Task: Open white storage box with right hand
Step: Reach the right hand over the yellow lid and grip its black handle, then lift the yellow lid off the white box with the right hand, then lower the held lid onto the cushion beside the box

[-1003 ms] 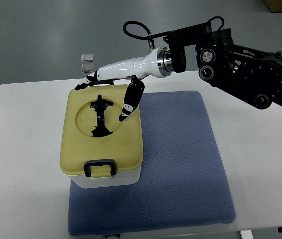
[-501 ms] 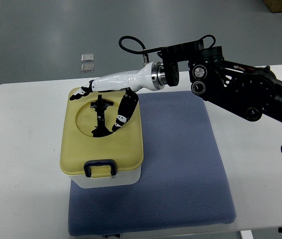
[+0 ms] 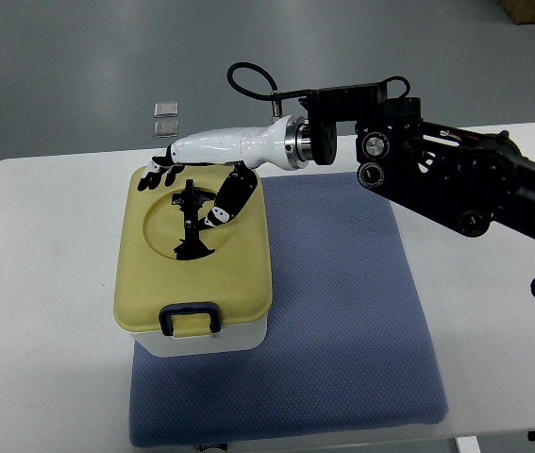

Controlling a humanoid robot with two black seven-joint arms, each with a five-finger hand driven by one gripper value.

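Yellow plastic lid (image 3: 158,283) is sitting closed on the white storage box (image 3: 212,341), on a blue mat (image 3: 352,321) at the worktop (image 3: 41,283) left side. The right hand (image 3: 206,179) is hovering over the recessed black handle (image 3: 190,222), fingers spread, holding nothing. Risk: fingers slipping off the shallow handle, or pulling against the front latch (image 3: 190,318) and dragging the box. Free room is lying rightward.

Right arm reaches in from right edge; right hand (image 3: 201,179) extended leftward, fingers spread, thumb angled down.
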